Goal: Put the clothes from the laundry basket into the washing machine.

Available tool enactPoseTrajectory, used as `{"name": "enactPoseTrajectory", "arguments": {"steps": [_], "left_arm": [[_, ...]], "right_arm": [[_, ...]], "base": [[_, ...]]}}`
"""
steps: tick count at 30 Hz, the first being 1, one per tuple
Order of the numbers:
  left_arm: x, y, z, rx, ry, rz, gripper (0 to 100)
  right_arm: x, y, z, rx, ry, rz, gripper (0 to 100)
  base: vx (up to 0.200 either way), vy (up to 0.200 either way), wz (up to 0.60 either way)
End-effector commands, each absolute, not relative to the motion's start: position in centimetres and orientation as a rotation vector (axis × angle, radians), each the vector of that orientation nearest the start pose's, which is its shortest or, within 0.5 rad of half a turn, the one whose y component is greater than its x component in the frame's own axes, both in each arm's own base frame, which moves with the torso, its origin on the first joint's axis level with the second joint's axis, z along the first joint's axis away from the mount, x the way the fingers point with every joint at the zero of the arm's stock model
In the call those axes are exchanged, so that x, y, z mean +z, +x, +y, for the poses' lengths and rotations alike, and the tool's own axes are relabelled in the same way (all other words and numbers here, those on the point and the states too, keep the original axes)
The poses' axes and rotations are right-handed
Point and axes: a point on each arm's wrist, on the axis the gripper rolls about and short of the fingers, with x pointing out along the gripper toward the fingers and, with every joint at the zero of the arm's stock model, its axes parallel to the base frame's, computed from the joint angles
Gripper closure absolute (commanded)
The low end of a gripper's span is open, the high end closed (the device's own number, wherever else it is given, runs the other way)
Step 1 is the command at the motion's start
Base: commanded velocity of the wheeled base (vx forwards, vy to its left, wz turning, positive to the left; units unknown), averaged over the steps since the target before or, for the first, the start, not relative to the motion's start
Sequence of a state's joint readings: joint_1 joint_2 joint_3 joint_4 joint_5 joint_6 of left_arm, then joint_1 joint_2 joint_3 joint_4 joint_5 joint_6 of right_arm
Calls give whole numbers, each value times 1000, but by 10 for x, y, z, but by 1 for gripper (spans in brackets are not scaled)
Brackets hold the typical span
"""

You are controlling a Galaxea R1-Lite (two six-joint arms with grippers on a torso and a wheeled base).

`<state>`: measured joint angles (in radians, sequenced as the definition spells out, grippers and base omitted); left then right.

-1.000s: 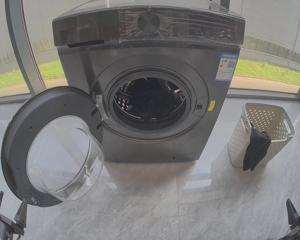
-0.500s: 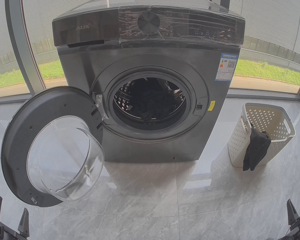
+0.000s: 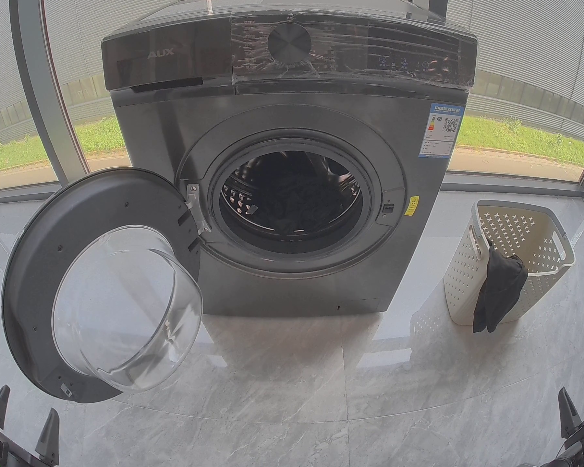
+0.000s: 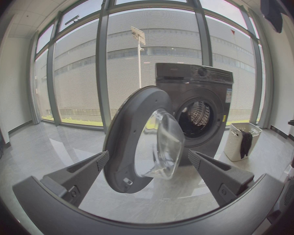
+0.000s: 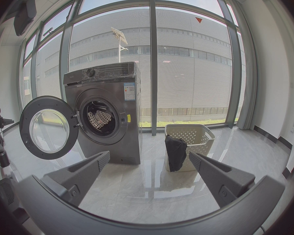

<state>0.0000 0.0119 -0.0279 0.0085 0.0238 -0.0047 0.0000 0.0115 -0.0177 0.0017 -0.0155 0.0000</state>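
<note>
Grey metal makes up the washing machine [image 3: 292, 163], which stands at the centre of the head view with its round door [image 3: 104, 280] swung fully open toward the lower left of the frame, the clear bowl of the door glass facing outward. To the right of the machine, at the middle right of the frame, a white perforated laundry basket [image 3: 551, 241] sits on the pale marble floor [image 3: 344, 384], apart from the machine. A black garment [image 3: 496, 290] hangs over the basket's near rim and down its outer wall. The left gripper [image 4: 147, 154] is at the lower left corner of the head view, below the open door, with its two fingers spread wide and nothing between them. The right gripper [image 5: 149, 154] is at the lower right corner, below the basket, likewise spread wide and holding nothing.
</note>
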Motion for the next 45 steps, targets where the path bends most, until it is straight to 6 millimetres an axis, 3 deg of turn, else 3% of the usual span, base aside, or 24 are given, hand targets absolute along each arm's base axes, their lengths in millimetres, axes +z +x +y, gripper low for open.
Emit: {"name": "enactPoseTrajectory", "arguments": {"steps": [1,7,45], "left_arm": [[77,-24,1,34,-31,-2,0],[75,-23,-1,-44,9,3,0],[75,-23,-1,-48,11,4,0]], "right_arm": [[75,-23,0,-15,0,2,0],[75,-23,0,-15,0,2,0],[75,-23,0,-15,0,2,0]], "base": [[0,0,0],[0,0,0],[0,-200,0]]}}
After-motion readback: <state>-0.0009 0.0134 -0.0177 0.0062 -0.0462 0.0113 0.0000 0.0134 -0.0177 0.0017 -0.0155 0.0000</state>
